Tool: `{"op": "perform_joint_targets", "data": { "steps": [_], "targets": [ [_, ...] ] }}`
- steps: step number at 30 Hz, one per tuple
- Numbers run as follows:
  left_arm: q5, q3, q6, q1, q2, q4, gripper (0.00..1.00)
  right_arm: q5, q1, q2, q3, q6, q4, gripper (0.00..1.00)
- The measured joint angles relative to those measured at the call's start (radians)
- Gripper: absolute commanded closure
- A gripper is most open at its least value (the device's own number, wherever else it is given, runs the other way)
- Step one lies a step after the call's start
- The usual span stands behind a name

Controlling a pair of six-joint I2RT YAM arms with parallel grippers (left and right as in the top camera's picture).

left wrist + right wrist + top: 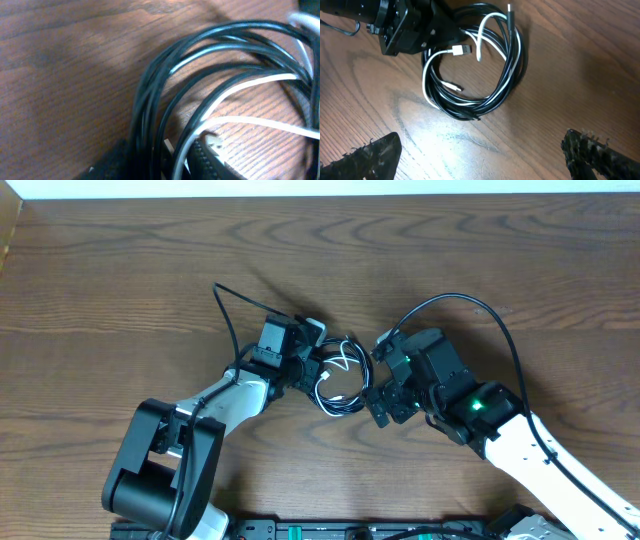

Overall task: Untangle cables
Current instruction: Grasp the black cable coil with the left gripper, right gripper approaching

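A coil of thin black cables with a white cable wound through it lies on the wooden table. My left gripper is closing on the coil's left side. In the left wrist view the black strands and the white cable run down between the fingers. My right gripper is open and empty just right of the coil. In the right wrist view the coil, the white cable and the left gripper lie ahead of the wide-open fingers.
The wooden table extends around the coil. A thicker black arm wire arcs over the right arm, and another trails from the left arm. The arm bases stand at the front edge.
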Motion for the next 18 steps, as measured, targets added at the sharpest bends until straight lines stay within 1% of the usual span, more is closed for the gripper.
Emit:
{"op": "perform_joint_targets", "data": {
  "steps": [1,4,7,14,18],
  "targets": [
    [0.009,0.000,-0.010,0.000,0.000,0.002,0.92,0.001,0.000,0.000,0.000,0.001,0.000,0.01],
    [0.040,0.000,-0.053,0.000,-0.003,0.008,0.92,0.027,0.000,0.000,0.000,0.010,-0.006,0.01],
    [0.060,0.000,-0.156,0.000,-0.003,0.013,0.92,0.051,0.000,0.000,0.000,0.019,-0.015,0.01],
    [0.064,0.000,-0.519,0.000,-0.003,0.039,0.93,0.030,0.000,0.006,0.000,0.028,-0.043,0.01],
    [0.064,0.000,-0.715,0.000,-0.003,0.062,0.92,0.030,0.000,0.048,0.000,0.100,-0.042,0.01]
  ]
}}
